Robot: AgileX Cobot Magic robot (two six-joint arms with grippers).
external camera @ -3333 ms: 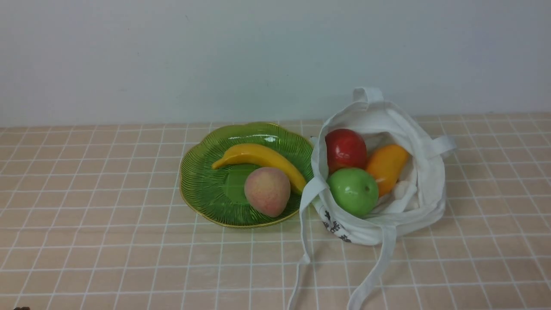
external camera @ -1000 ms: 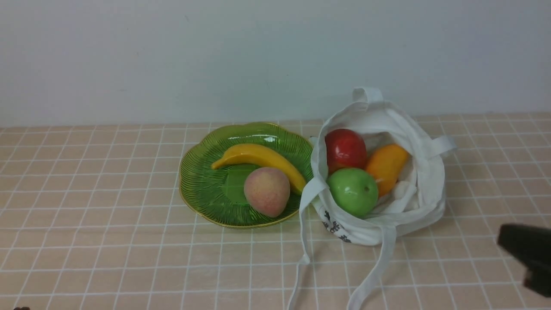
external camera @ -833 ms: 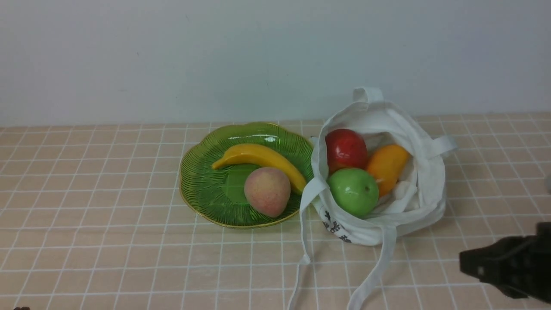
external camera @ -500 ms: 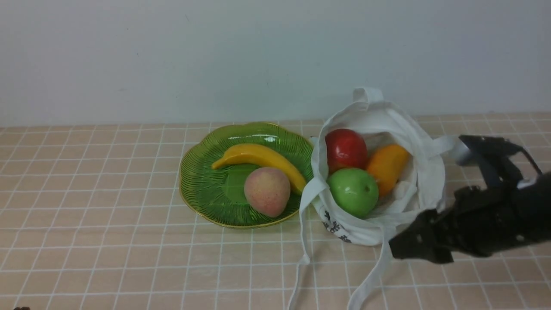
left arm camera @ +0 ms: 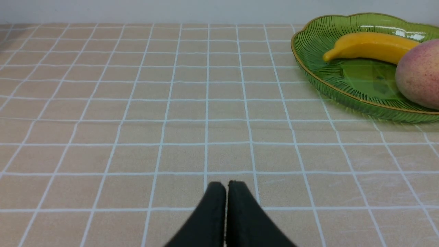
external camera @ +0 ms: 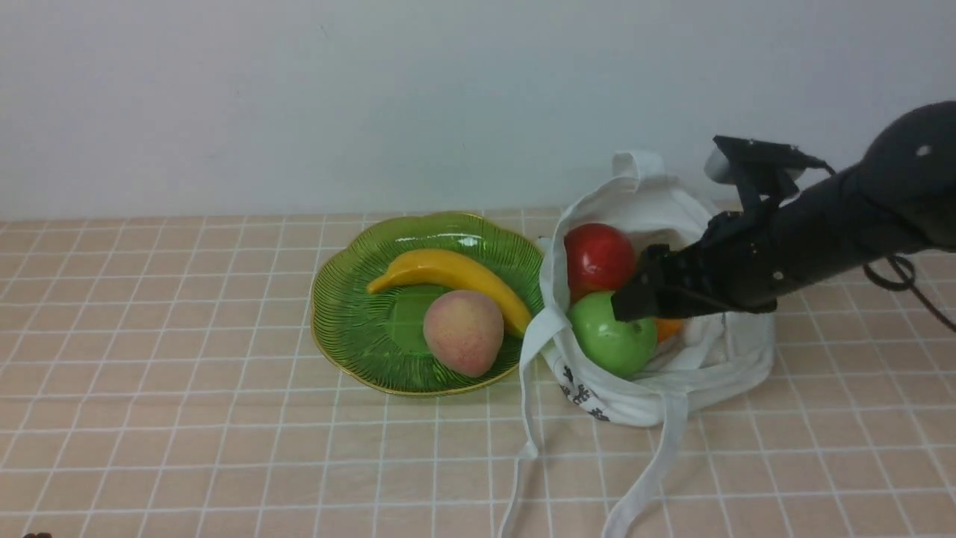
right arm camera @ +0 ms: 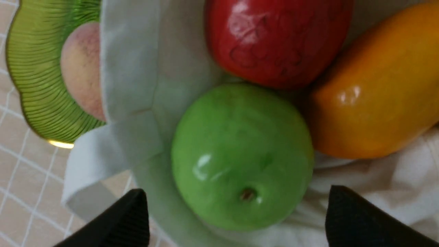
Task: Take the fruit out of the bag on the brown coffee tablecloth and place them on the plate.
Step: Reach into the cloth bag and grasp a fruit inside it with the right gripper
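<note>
You had the brown coffee tablecloth [external camera: 187, 418] under everything: peach-brown, thin white grid.

The bag [external camera: 717, 359] was soft white cloth with a small black print low on its near side. It sat at 3 o'clock of the plate [external camera: 351, 336], right against the rim, mouth open. Its long flat straps [external camera: 650, 471] trailed toward 6 o'clock.

The plate was shallow translucent green glass, ribbed and scalloped, with a thin gold rim. A banana [external camera: 448, 276] lay in it, and a peach [external camera: 463, 332] at 6 o'clock of the banana.

Your right gripper [right arm camera: 238, 206] reached in from 3 o'clock over the bag mouth. Its jaws were wide apart, one finger on each side of the green apple [external camera: 609, 340], gripping nothing. I couldn't tell whether they touched it.

The fruit was all inside the bag:
- Green apple: glossy, round, dark stem pit, nearest you.
- Red apple [external camera: 597, 258]: at 12 o'clock of the green one, touching it.
- Mango [right arm camera: 377, 103]: orange-yellow, elongated, at 2 o'clock, mostly hidden behind the arm in the front view.

Your left gripper [left arm camera: 226, 192] hung over bare cloth, well apart from the plate, jaws together and empty.
</note>
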